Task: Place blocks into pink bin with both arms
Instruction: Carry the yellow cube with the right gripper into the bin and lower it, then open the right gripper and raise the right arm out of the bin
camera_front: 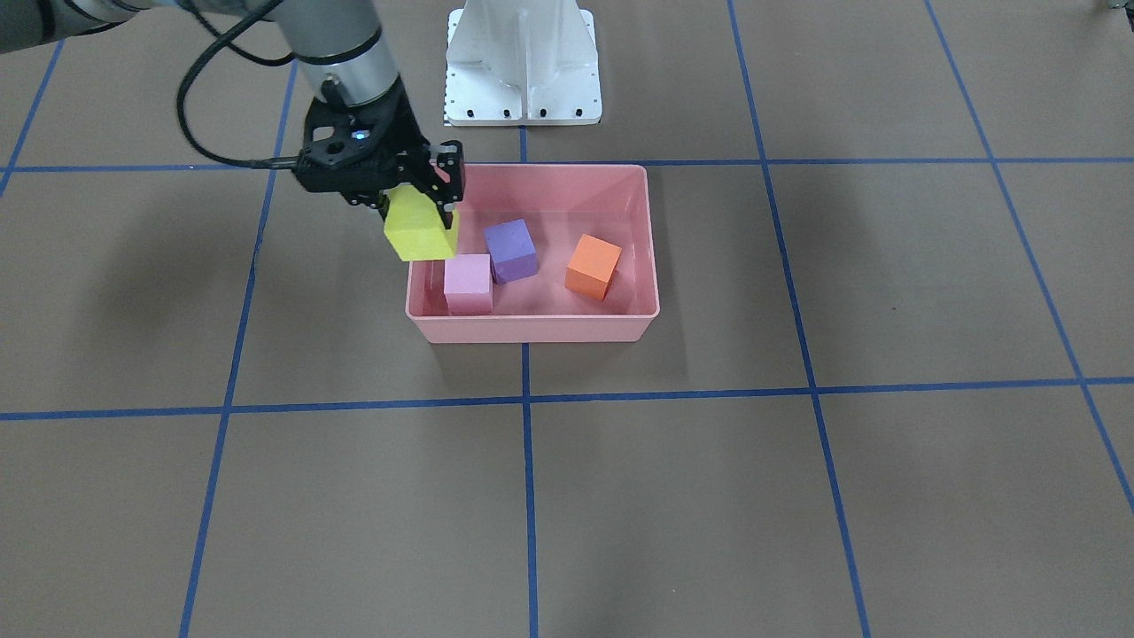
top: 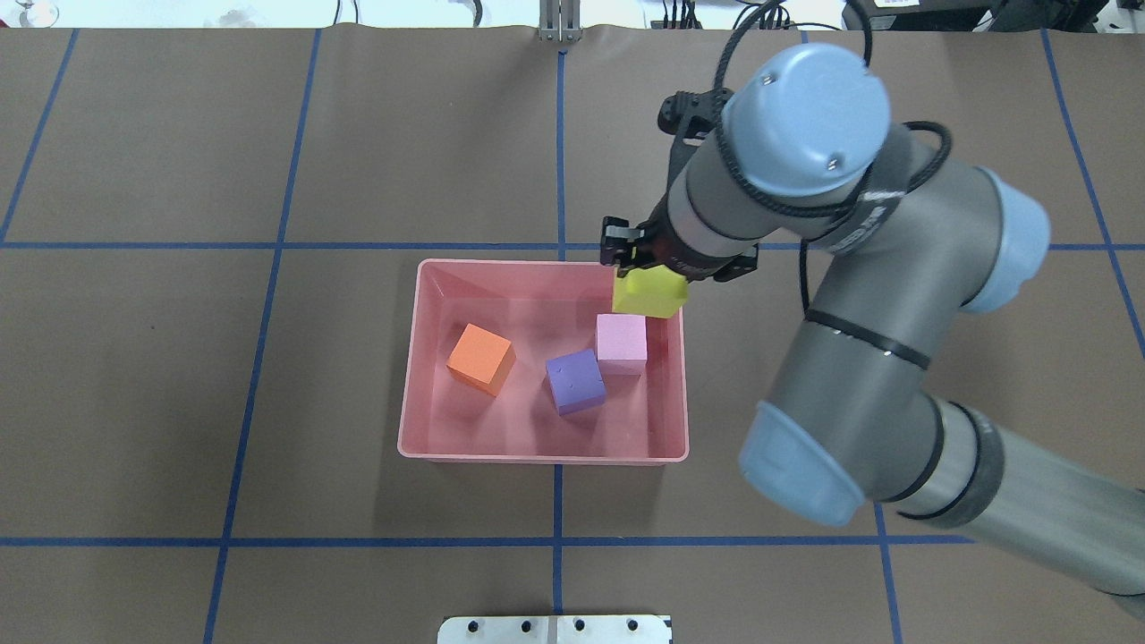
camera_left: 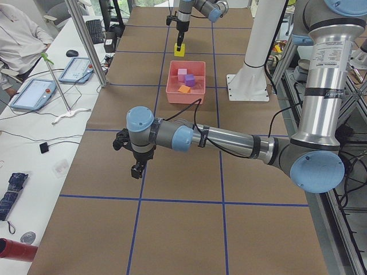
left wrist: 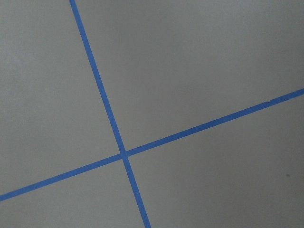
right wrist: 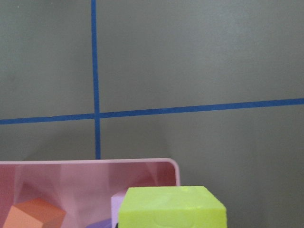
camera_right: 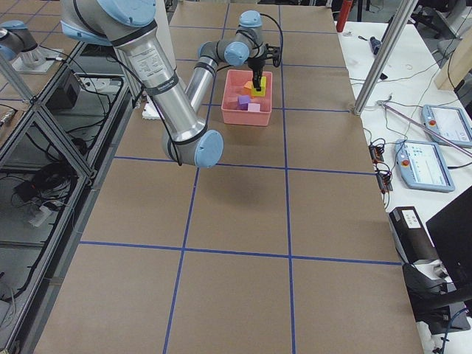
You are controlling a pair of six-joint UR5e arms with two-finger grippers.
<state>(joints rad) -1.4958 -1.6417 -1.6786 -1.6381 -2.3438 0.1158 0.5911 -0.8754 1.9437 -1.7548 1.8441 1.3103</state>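
The pink bin (camera_front: 532,329) (top: 546,459) holds the light pink cube (camera_front: 467,282) (top: 621,343), the purple cube (camera_front: 511,250) (top: 575,381) and the orange cube (camera_front: 593,266) (top: 480,358). My right gripper (camera_front: 423,213) (top: 640,268) is shut on the yellow cube (camera_front: 419,232) (top: 650,292) (right wrist: 171,208). It holds the cube in the air over the bin's far right corner, next to the pink cube. My left gripper (camera_left: 136,169) shows only in the exterior left view, high over bare table far from the bin (camera_left: 185,86). I cannot tell whether it is open or shut.
The white base pedestal (camera_front: 523,62) stands just behind the bin on the robot's side. Blue tape lines (left wrist: 124,154) cross the brown table. My right arm's elbow (top: 859,358) hangs over the table to the right of the bin.
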